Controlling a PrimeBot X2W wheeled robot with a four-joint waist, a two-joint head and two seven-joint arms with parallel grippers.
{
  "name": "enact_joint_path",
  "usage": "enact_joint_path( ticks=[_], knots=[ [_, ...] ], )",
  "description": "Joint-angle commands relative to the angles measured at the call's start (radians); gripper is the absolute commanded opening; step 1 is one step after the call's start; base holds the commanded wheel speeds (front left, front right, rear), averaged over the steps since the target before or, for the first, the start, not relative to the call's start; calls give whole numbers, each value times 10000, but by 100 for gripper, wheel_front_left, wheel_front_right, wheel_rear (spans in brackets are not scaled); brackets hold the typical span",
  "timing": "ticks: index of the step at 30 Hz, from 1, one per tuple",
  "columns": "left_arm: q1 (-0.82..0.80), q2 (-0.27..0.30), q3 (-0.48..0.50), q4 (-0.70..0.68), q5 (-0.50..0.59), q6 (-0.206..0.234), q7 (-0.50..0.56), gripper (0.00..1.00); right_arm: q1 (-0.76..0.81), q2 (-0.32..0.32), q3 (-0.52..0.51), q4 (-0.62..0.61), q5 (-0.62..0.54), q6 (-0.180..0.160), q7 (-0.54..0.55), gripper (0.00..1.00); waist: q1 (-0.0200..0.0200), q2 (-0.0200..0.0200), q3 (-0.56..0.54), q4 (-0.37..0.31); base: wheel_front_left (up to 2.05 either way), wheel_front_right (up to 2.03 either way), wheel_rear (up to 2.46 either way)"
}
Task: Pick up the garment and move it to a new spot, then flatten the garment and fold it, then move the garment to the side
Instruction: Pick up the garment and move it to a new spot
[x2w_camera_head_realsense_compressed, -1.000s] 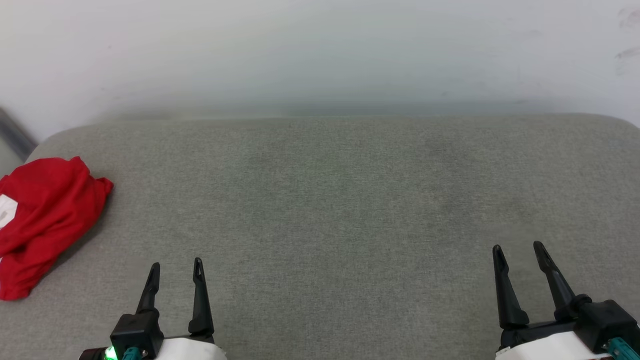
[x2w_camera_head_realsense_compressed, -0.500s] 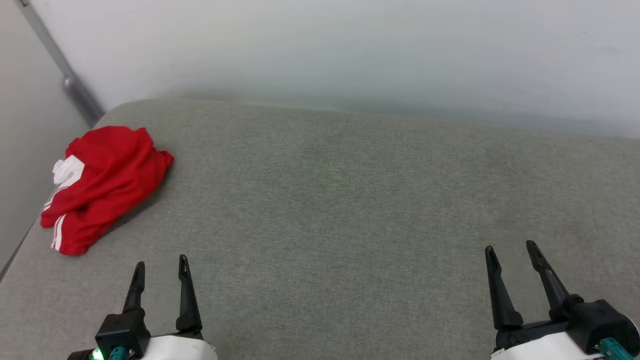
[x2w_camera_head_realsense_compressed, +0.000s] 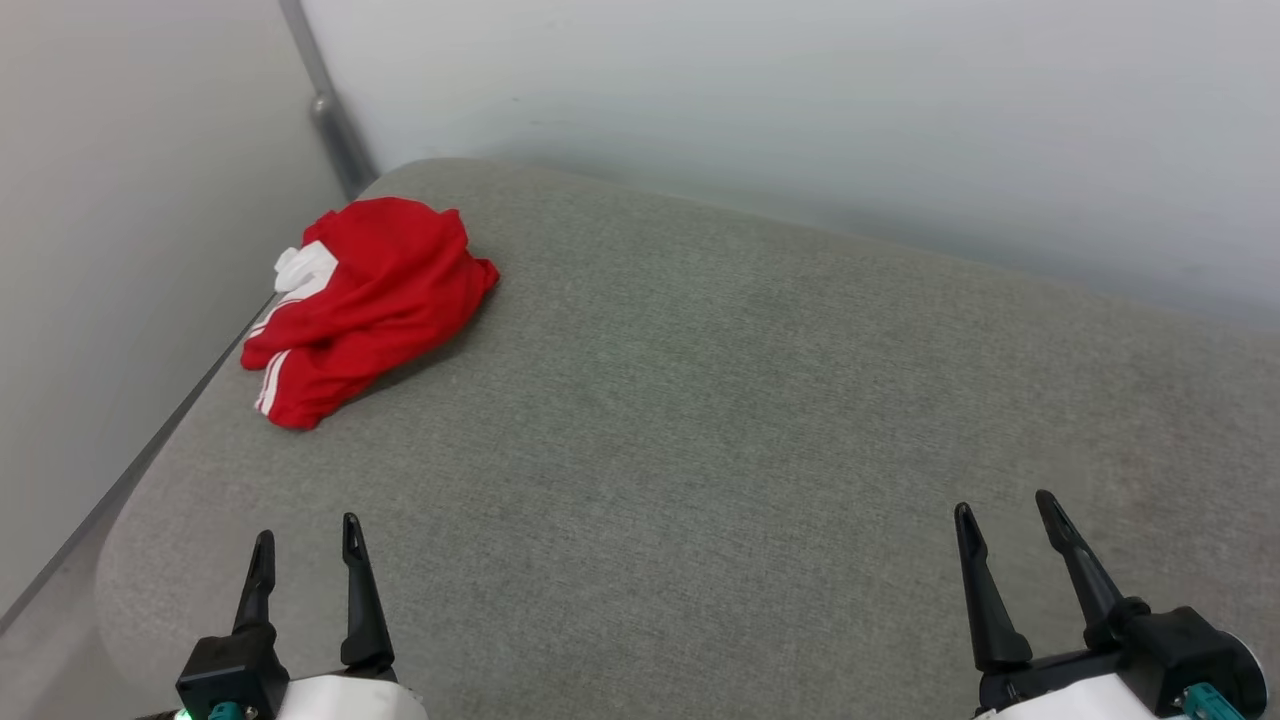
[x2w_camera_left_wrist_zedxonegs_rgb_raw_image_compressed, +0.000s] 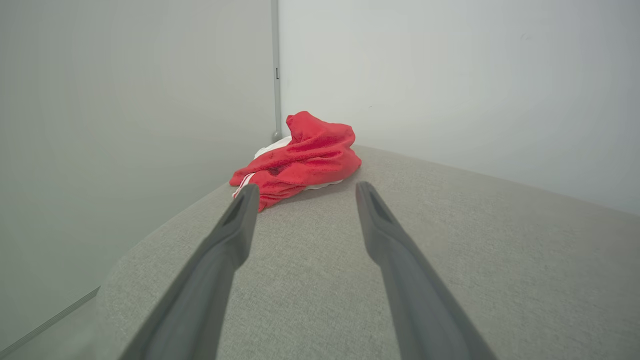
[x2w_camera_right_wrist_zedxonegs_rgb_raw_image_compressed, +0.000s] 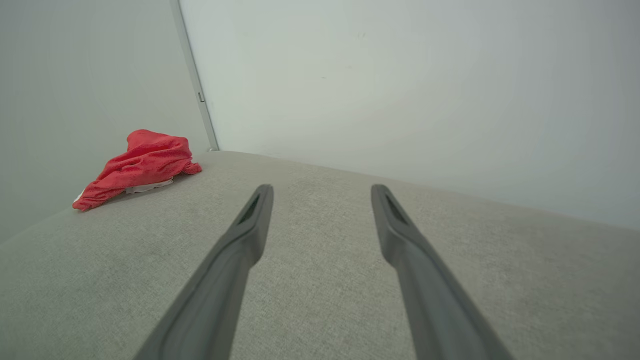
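The garment (x2w_camera_head_realsense_compressed: 370, 300) lies crumpled in a red heap with white stripes and a white patch, at the far left corner of the grey cushioned surface (x2w_camera_head_realsense_compressed: 720, 420). The left wrist view has the garment (x2w_camera_left_wrist_zedxonegs_rgb_raw_image_compressed: 305, 155) straight ahead, well beyond the fingertips. It sits far off to the left in the right wrist view, garment (x2w_camera_right_wrist_zedxonegs_rgb_raw_image_compressed: 142, 167). My left gripper (x2w_camera_head_realsense_compressed: 305, 535) hovers open and empty near the front left edge. At the front right, my right gripper (x2w_camera_head_realsense_compressed: 1005, 510) is open with nothing in it.
Pale walls (x2w_camera_head_realsense_compressed: 800, 120) enclose the surface at the back and left, meeting at a grey corner strip (x2w_camera_head_realsense_compressed: 330, 110) just behind the garment. The cushion's left edge (x2w_camera_head_realsense_compressed: 150, 450) drops off beside my left gripper.
The head camera has turned left, so the whole picture shifted right and the garment now sits fully in view. Both grippers stay open in the same place in the view.
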Motion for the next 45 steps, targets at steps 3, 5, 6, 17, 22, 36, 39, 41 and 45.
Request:
enact_joint_path(
  ticks=[3, 5, 6, 17, 22, 36, 39, 41, 45],
  knots=[
    [149, 6, -10, -44, -53, 101, -26, 100, 109, 1, 17, -20, -63, -3, -19, 100, 0, 0, -26, 457, 0, 0, 0],
    [189, 6, 2, -76, -70, 145, -26, 100, 121, 2, 34, -32, -71, -3, -19, 100, 0, 0, -34, 625, 0, 0, 0],
    [205, 6, 1, -93, -134, 153, -26, 100, 131, 2, 40, -29, -73, -3, -19, 100, 0, 0, -38, 702, 0, 0, 0],
    [6, 7, 202, 49, -260, 62, -24, 100, -25, 1, 101, -13, -207, -3, -19, 100, 0, 0, 134, 788, 0, 0, 0],
    [-881, 95, 710, 474, -176, -413, -24, 100, -221, 1, -55, -134, -480, -3, -19, 100, 0, 0, 512, 498, 0, 0, 0],
    [-5817, 2028, 2449, 2525, -568, -1772, -24, 100, -1393, -1, -535, -1016, -1621, -5, -18, 100, 0, 0, 2945, -726, 0, 0, 0],
    [-6968, 2850, 2684, 3299, -748, -2029, -21, 100, -1705, -1, -609, -1320, -1837, -3, -19, 100, 0, 0, 3585, -973, 0, 0, 0],
    [-7816, 3403, 2682, 3961, -768, -2241, -24, 100, -1911, -1, -670, -1510, -1979, -3, -18, 100, 0, 0, 3984, -1089, 0, 0, 0],
    [-9111, 4120, 2505, 5043, -990, -2447, 51, 100, -2171, -1, -781, -1816, -2255, -5, -19, 100, 0, 0, 4601, -1212, 0, 0, 0]
  ],
)
